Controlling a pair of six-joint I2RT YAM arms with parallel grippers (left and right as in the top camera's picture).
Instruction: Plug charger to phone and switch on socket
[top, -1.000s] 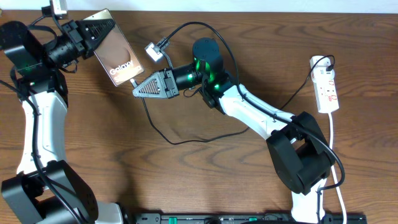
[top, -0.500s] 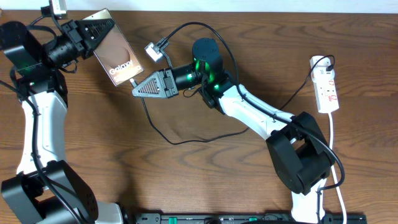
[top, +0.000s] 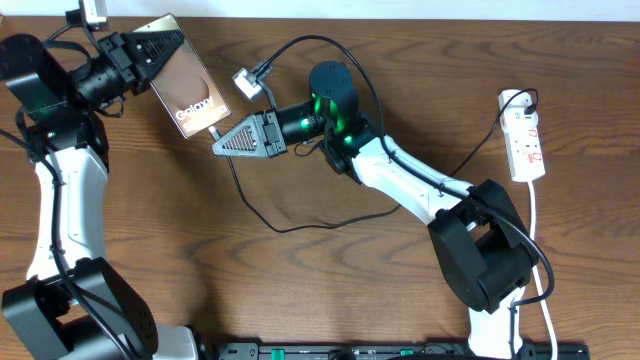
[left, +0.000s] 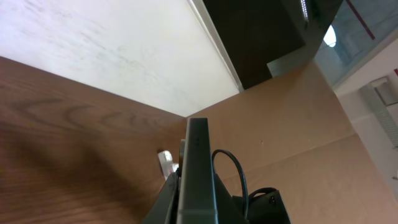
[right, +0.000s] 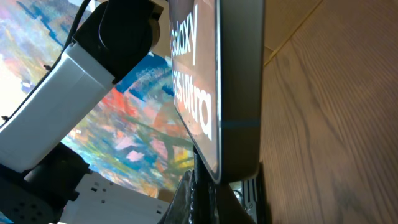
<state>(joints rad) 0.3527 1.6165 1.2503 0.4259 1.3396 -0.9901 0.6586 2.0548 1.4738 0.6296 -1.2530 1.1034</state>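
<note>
The bronze-brown phone (top: 192, 92) is held off the table at the upper left, with my left gripper (top: 158, 47) shut on its upper end. In the left wrist view the phone is edge-on (left: 198, 163) between the fingers (left: 194, 208). My right gripper (top: 219, 140) sits at the phone's lower end, shut on the charger's plug tip. In the right wrist view the phone's lettered face (right: 214, 74) stands just above the jaws (right: 231, 198). The thin black charger cable (top: 285, 229) loops across the table toward the white socket (top: 526, 136) at the far right.
The right arm's small white-grey wrist camera is near the phone's right edge. The right arm's body (top: 480, 240) lies between the cable loop and the socket. The socket's white cord (top: 540, 250) runs down the right edge of the table.
</note>
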